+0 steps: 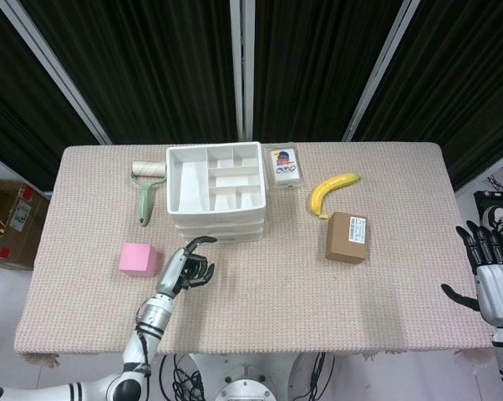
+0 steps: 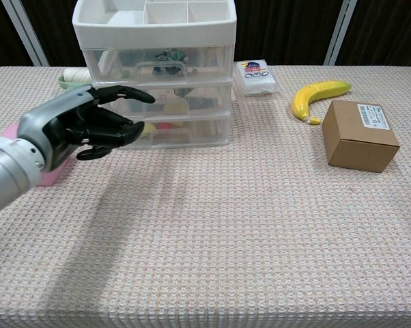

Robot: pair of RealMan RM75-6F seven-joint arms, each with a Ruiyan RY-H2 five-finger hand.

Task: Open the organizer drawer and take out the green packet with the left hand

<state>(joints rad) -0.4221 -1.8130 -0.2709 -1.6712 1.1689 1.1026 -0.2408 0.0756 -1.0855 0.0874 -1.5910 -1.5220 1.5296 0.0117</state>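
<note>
The white three-drawer organizer stands at the back left of the table, all drawers pushed in. Through the translucent fronts, dark green contents show in the top drawer and a green item in the middle one; I cannot tell which is the packet. My left hand hovers just in front of the lower drawers, fingers loosely bent and apart, holding nothing. My right hand stays spread beyond the table's right edge, seen only in the head view.
A pink cube sits left of the hand, partly hidden by it in the chest view. A green lint roller lies left of the organizer. A white packet, banana and cardboard box lie to the right.
</note>
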